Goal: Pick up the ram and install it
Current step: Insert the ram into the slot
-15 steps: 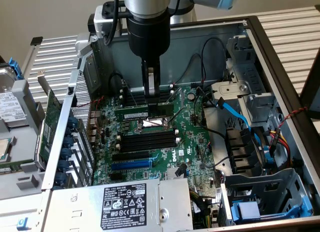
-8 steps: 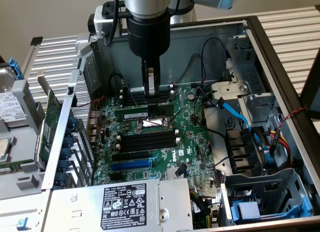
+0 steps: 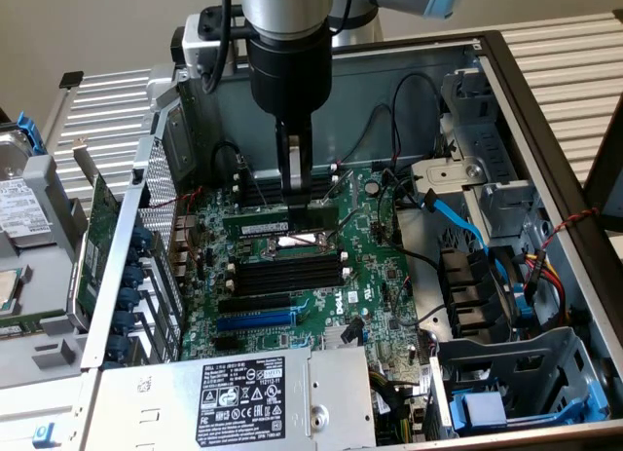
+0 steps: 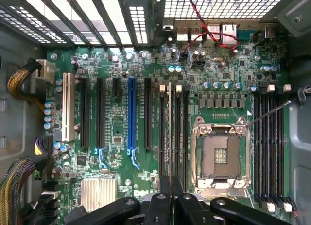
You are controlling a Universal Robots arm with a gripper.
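Observation:
The ram is a narrow green stick with a pale label. It is held on edge in my gripper, above the board and not yet in a slot. The wrist view shows the ram edge-on as a thin line between two black slots. My gripper hangs straight down over its middle with the fingers closed on it. From the wrist, the gripper lines up with the stick.
Empty black memory slots flank the CPU socket. A blue expansion slot and a heatsink lie further off. The power supply, a drive cage and case walls hem in the board. A wider green card stands outside the case.

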